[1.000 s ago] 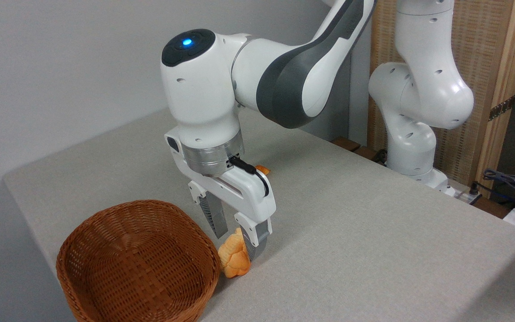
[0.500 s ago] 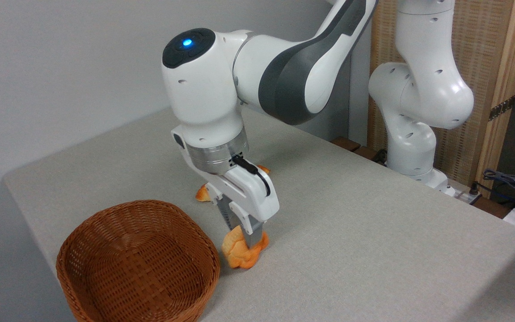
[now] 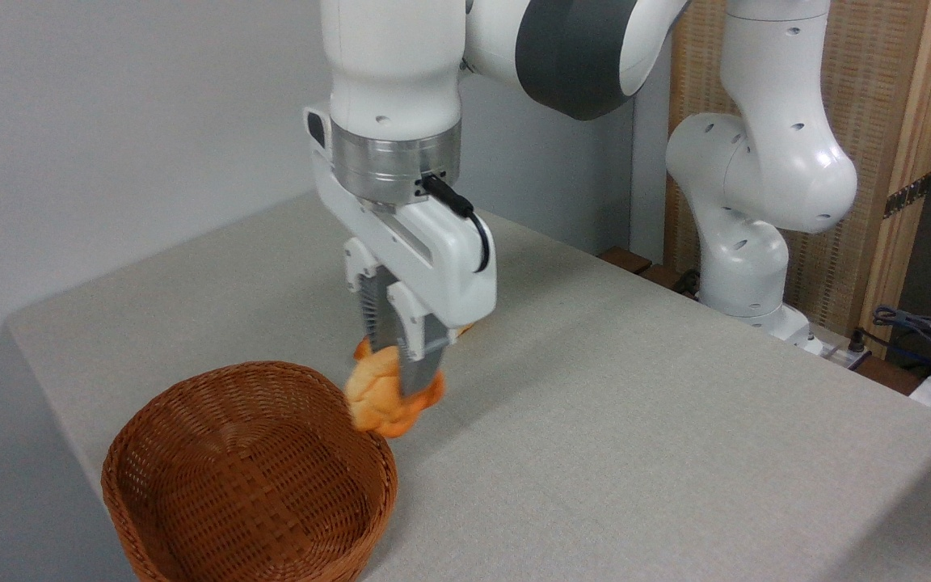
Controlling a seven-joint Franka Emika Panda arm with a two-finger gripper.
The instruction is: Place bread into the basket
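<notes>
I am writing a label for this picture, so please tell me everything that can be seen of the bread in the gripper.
The bread is a small, lumpy, knotted bun, golden orange with paler yellow patches. The gripper pinches its upper part between grey ribbed fingers, so it hangs clear of the table, beside and slightly above the right rim of the wicker basket. Only the fingers seem to touch it.
</notes>
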